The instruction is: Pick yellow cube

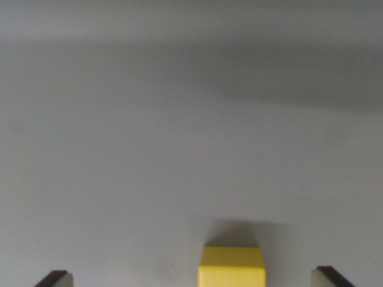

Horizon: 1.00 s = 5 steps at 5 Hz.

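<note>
At the bottom edge of the frame, the two fingertips of the gripper (192,278) poke into view, one in the lower left corner and one in the lower right; each shows a dark outer shell with a pale, cream-coloured pad (319,278) facing inward. They stand wide apart, with nothing clamped between them. Between them, slightly right of centre at the bottom of the frame, sits the yellow cube (231,266), cut off by the lower edge so only its top face and the start of one side face show. It is apart from both pads, with more bare surface on its left than on its right. Its faces look flat, its edges crisp and its finish matte and evenly coloured, so it is probably a rigid block of painted wood or plastic: likely light, stiff, not fragile, and only mildly slippery. The sensible hold would be on two opposite vertical faces, pads square to them and low enough to catch the middle of the sides; the gripper may need to shift toward the wrist view's right to centre it. Beyond the cube lies its soft shadow, then a plain grey tabletop (179,149), smooth and featureless, with a broad darker band of shade across the upper frame.
</note>
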Each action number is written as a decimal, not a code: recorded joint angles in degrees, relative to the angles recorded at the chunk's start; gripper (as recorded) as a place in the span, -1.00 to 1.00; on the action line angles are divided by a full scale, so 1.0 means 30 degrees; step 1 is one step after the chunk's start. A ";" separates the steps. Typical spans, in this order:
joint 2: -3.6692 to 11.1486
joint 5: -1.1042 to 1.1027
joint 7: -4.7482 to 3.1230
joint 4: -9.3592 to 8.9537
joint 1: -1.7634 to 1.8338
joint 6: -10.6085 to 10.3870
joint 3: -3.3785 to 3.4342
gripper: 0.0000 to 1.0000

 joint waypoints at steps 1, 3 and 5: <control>0.0000 0.0000 0.0000 0.0000 0.0000 0.0000 0.0000 -1.00; 0.0322 0.0087 -0.0237 -0.0641 -0.0046 -0.0863 -0.0026 -1.00; 0.0631 0.0169 -0.0463 -0.1254 -0.0089 -0.1689 -0.0051 -1.00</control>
